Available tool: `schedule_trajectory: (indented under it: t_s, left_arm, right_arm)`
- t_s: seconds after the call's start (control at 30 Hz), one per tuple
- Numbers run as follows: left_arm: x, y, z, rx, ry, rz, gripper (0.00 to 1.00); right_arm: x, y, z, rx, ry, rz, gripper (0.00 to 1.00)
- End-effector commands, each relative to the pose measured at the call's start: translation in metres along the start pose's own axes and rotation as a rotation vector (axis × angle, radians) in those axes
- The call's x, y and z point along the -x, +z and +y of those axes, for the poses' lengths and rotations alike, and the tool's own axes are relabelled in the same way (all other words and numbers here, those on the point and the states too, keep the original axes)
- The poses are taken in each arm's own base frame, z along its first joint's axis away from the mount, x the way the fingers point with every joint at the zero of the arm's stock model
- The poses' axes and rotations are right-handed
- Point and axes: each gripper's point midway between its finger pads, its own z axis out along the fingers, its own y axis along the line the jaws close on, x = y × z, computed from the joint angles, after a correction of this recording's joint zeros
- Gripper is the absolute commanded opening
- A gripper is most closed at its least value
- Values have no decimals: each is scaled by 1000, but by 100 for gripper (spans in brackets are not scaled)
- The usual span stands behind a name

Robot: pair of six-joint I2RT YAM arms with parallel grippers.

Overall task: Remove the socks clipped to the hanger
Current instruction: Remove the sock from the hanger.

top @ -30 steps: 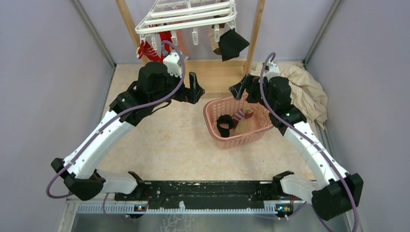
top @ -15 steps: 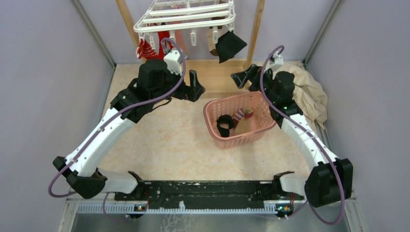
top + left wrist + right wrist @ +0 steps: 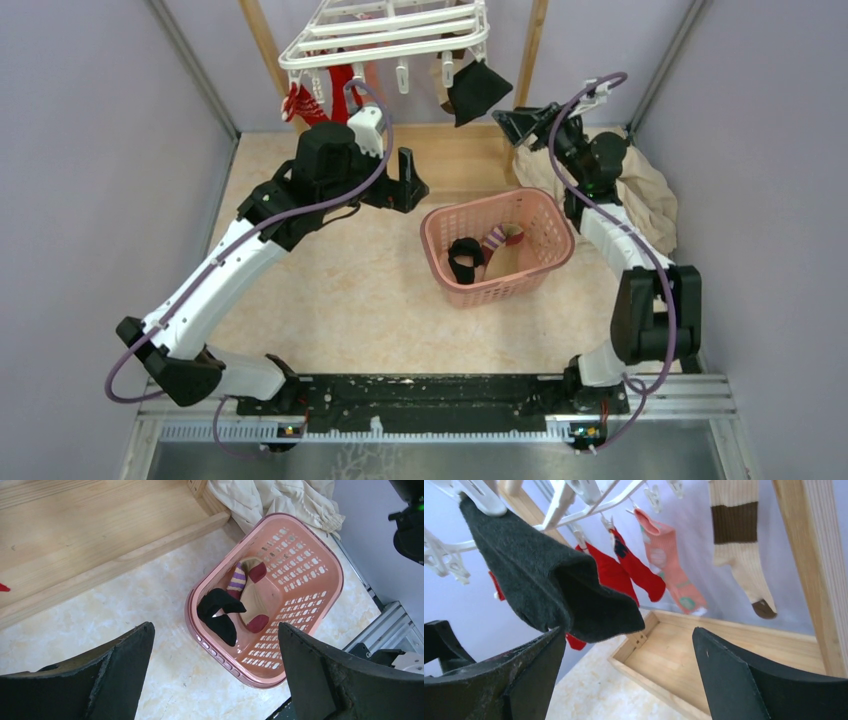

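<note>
one black sock (image 3: 539, 580) dangling, right gripper (image 3: 628, 647) spread wide near its edge

left arm (image 3: 222, 278): stretched forward, wrist tilted down | left gripper (image 3: 215, 630): wide apart, empty | right arm (image 3: 628, 250): raised | right gripper (image 3: 628, 632): wide apart, empty

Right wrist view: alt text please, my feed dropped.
A black sock hangs clipped to the white hanger, close ahead of the right gripper and its open jaws. Behind it hang red socks, a pink sock and a beige brown-banded sock, beside a wooden post.
</note>
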Motion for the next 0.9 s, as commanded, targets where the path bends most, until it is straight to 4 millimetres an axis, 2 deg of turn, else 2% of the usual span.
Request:
schedule_trajectory:
  t_s: [0.0,0.13,0.4,0.53,0.63,0.87]
  left_arm:
    - [9,-7,-2,-10,3,-16,99]
    - [8,-1,-2,-7,8,-1,99]
    - [8,3,-2,-5,14,9,99]
    - [6,6,-1,0,17,23,99]
    - [3,7,-6,-26,9,41,99]
    - [5,-6,-5,-16,-9,22,99]
  right_arm:
    - [48,8,55,302,-64,-94,98]
    - [52,7,65,428,-44,-120,98]
    - [49,19,52,448,-39,-143,98]
    - [44,26,67,529,-36,-114,98]
    - [31,33,81,557,-28,-77,98]
    - [9,41,91,500,-38,-28,72]
